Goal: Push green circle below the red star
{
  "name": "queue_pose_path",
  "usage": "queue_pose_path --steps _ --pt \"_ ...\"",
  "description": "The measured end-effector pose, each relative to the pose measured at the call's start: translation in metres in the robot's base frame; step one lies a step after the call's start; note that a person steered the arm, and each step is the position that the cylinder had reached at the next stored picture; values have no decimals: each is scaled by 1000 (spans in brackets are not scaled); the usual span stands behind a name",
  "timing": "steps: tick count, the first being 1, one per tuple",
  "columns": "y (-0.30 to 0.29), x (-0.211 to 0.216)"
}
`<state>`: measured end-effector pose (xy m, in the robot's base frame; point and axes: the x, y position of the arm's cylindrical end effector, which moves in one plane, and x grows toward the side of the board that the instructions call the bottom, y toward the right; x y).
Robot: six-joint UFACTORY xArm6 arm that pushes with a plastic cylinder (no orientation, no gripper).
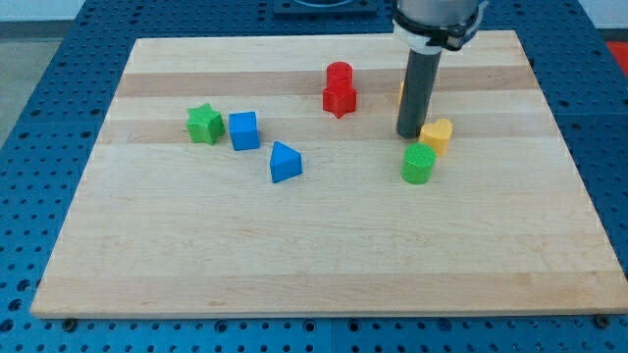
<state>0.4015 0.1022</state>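
The green circle (418,164) sits toward the counter's (294,255) right side, well right of and below the red star (339,98). My tip (408,134) stands just above the circle, beside a yellow block (438,135), possibly heart-shaped. There is no pincer, only the rod. A red cylinder (340,74) touches the star's top. Farther left lie a blue triangle (285,162), blue cube (243,130) and green star (204,124).

Pale matt wooden board (324,245) with streaked grain, smooth matt dark rod (420,93), blue perforated table (39,118) beneath
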Motion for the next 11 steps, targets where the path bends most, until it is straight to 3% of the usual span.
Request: queue_pose_path --steps 2,4,6,11 --pt "-35 30" --pt "-26 103" --pt "11 79" --pt "11 30"
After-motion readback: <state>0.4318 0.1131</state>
